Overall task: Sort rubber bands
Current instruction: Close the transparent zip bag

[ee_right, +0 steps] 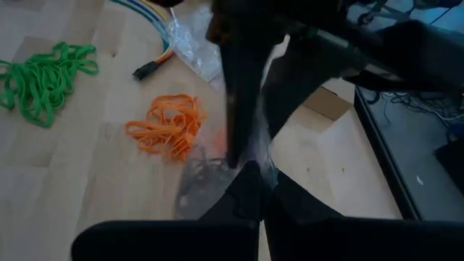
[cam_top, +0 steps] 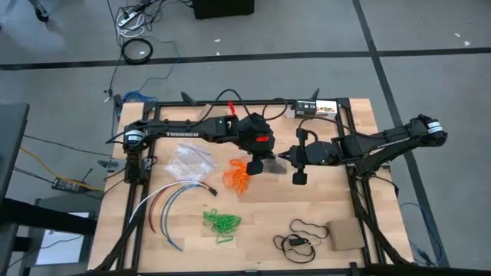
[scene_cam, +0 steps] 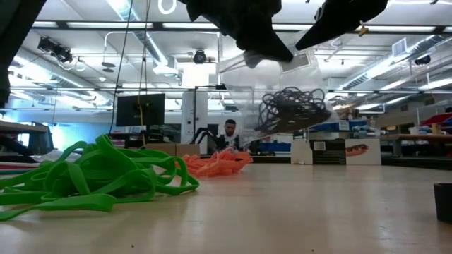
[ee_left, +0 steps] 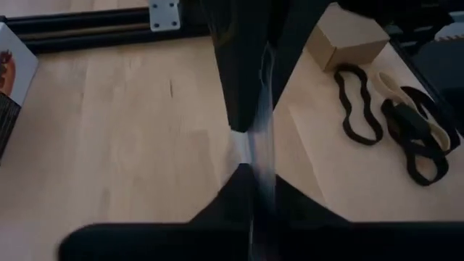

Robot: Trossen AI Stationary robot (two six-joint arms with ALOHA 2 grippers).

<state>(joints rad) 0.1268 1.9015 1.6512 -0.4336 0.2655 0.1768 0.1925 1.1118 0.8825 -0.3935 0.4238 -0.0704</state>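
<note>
Wooden table [cam_top: 337, 195] planks held soft, light heaps of orange rubber bands [cam_top: 238, 175] and green rubber bands [cam_top: 222, 222]. Both the left gripper [cam_top: 270, 165] and right gripper [cam_top: 285, 162] were pinched together on a floppy clear plastic bag [scene_cam: 282, 92] of dark rubber bands [scene_cam: 293, 109], best held by its top edge.

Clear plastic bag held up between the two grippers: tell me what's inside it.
The clear plastic bag holds a tangle of dark rubber bands, seen through its wall. The left gripper and right gripper pinch its top edge, hiding the opening.

Light wooden table [cam_top: 253, 222], orange rubber bands [cam_top: 238, 175], green rubber bands [cam_top: 222, 223], coloured cables [cam_top: 170, 201], cardboard box [cam_top: 346, 234]
</note>
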